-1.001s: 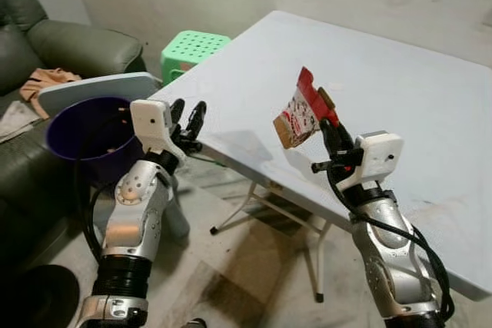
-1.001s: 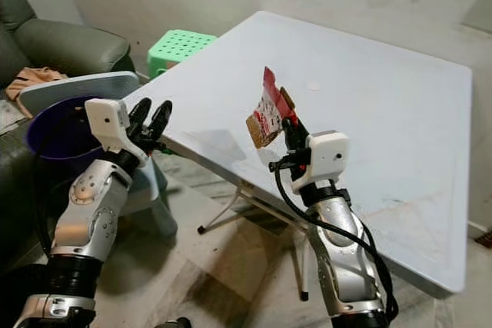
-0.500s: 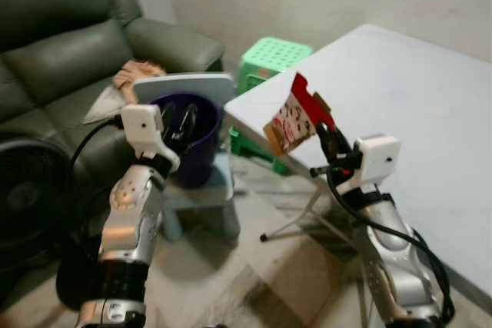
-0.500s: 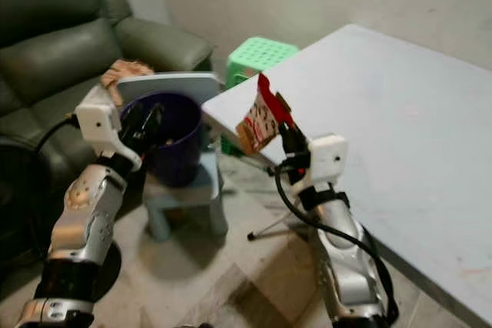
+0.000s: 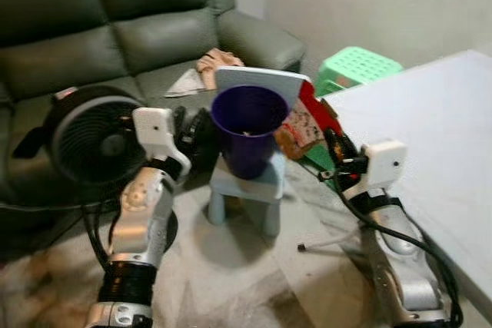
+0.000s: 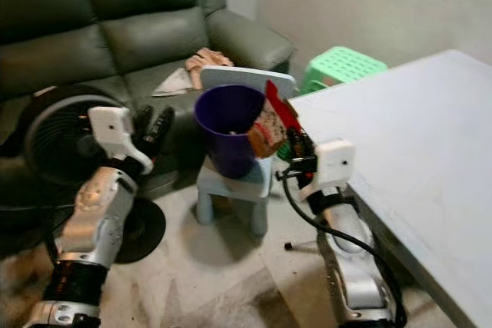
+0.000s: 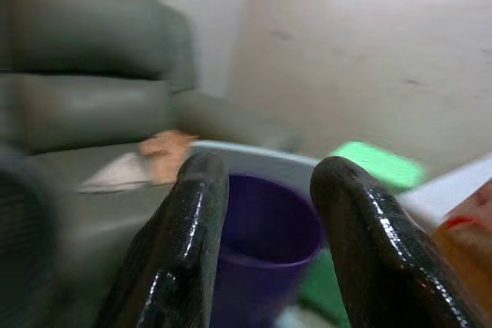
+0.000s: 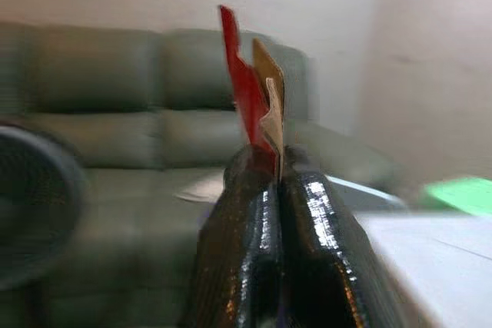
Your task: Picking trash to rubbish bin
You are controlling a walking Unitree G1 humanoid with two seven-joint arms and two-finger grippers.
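Observation:
A purple rubbish bin (image 5: 247, 130) stands on a small light-blue chair (image 5: 247, 189) in front of the sofa. My right gripper (image 5: 335, 148) is shut on a red and white snack wrapper (image 5: 304, 121), held upright just right of the bin's rim. In the right wrist view the wrapper (image 8: 253, 86) sticks up from the closed fingers (image 8: 240, 243). My left gripper (image 5: 193, 124) is open and empty, level with the bin on its left. In the left wrist view the bin (image 7: 265, 230) lies beyond the two spread fingers (image 7: 189, 237).
A dark green sofa (image 5: 115, 32) with a cloth (image 5: 219, 59) fills the back. A round black fan (image 5: 87, 140) stands on the floor at left. The small chair's grey-blue backrest is behind the bin. A green stool (image 5: 361, 67) and the white table (image 5: 442, 140) are at right.
The camera has swung left from the table toward the sofa, so the bin now sits in the middle. The right gripper still holds the wrapper, now beside the bin's rim.

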